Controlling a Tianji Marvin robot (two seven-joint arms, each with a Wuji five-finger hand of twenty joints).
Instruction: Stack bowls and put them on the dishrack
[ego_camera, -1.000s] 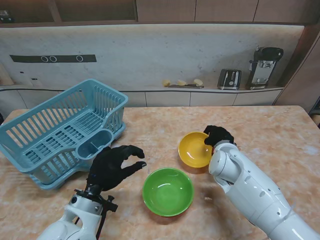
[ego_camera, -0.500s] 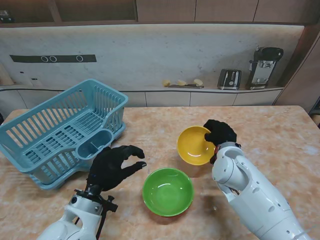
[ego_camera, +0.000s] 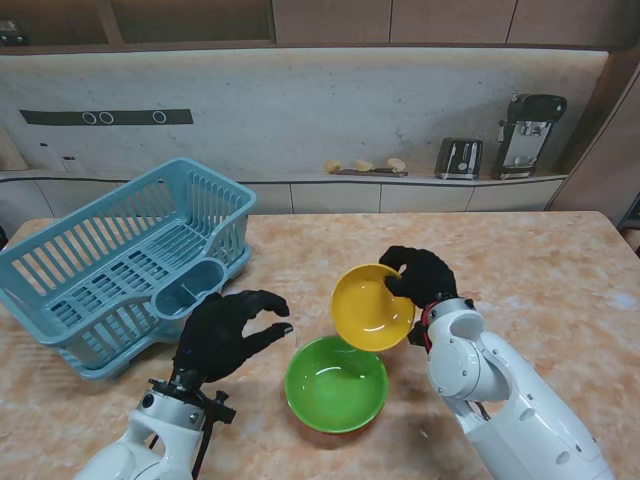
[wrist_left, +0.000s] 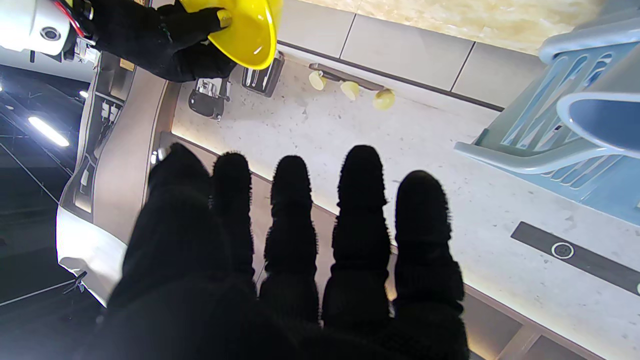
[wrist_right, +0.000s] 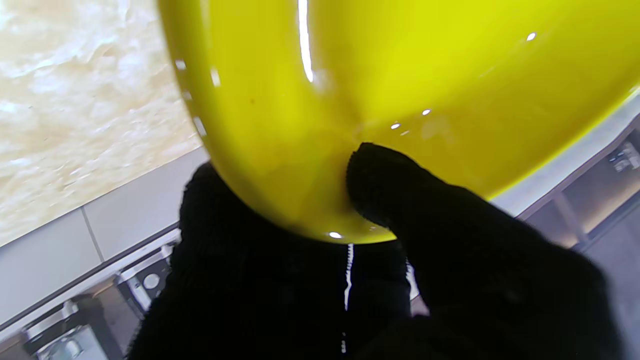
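Observation:
My right hand (ego_camera: 418, 274) is shut on the far right rim of the yellow bowl (ego_camera: 371, 307), holding it tilted in the air, partly over the far edge of the green bowl (ego_camera: 336, 383). In the right wrist view the yellow bowl (wrist_right: 400, 100) fills the frame, pinched by my right hand (wrist_right: 380, 270). The green bowl rests upright on the table near me. My left hand (ego_camera: 228, 330) hovers open, fingers curled and apart, left of the green bowl. The left wrist view shows my left hand (wrist_left: 300, 260), the yellow bowl (wrist_left: 247, 30) and the dishrack (wrist_left: 575, 120). The blue dishrack (ego_camera: 115, 260) stands at the far left.
A utensil cup (ego_camera: 187, 284) sits at the dishrack's near right corner, close to my left hand. Behind the table a counter carries a toaster (ego_camera: 459, 158) and a coffee machine (ego_camera: 528, 133). The table's right edge (ego_camera: 620, 240) lies beyond my right arm.
My right hand has lifted the yellow bowl off the table and carried it left and nearer to me, tilting it over the green bowl's edge. The left hand has not moved.

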